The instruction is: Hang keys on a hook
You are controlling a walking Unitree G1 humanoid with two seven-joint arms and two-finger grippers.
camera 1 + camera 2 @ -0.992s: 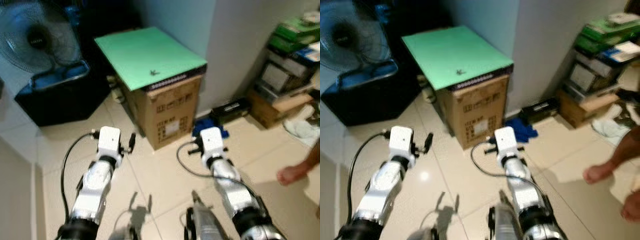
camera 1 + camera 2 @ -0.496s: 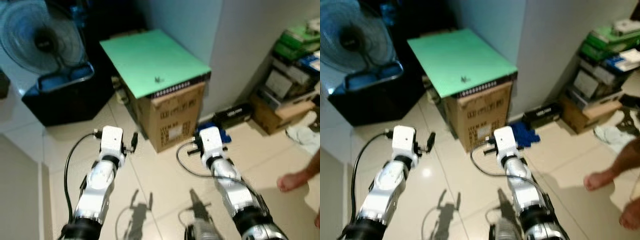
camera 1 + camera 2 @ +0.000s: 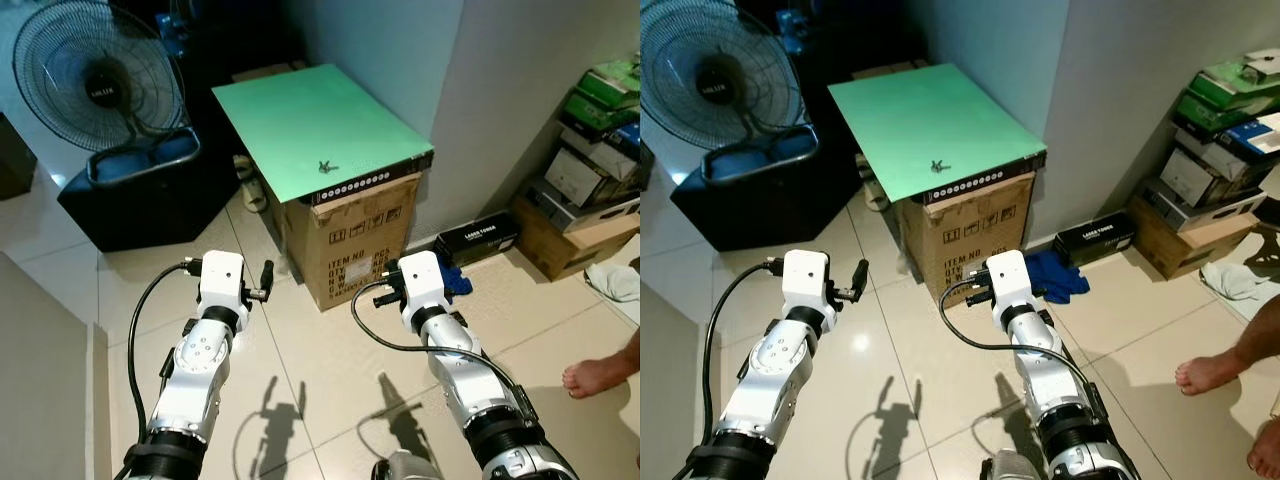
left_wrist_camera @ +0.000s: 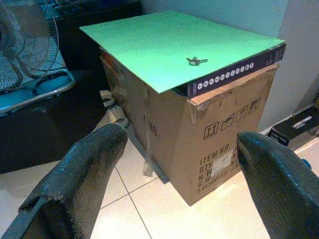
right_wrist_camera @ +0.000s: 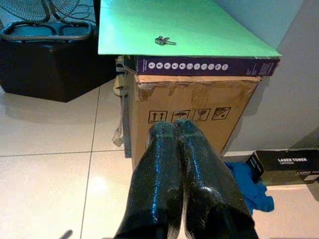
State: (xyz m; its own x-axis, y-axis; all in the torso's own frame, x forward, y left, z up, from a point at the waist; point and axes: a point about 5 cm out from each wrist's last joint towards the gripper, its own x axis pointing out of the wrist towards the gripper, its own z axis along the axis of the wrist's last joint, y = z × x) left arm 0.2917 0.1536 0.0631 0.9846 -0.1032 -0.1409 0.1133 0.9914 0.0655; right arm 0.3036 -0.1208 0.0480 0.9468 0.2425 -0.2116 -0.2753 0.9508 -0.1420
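Keys (image 3: 324, 167): upper centre of frame, lying on the green board (image 3: 300, 120) atop the cardboard box (image 3: 355, 240).
Left claw (image 4: 174, 164): fingers wide apart, empty, lower left.
Right claw (image 5: 174, 132): fingers pressed together, empty, lower centre-right, facing the box.

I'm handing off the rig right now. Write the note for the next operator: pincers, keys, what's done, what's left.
Left pincer: open, empty, held higher than the box top, in front of the cardboard box.
Right pincer: shut, empty, also higher than the box top, facing the box front.
Keys: lying loose on the green board on top of the box, near its front edge, untouched.
Hook: not spotted from here.
Done: the robot stands facing the box.
Left: reach forward and down, pick up the keys, find the hook, hang them.
Note: a person's bare foot is on the floor to the right.
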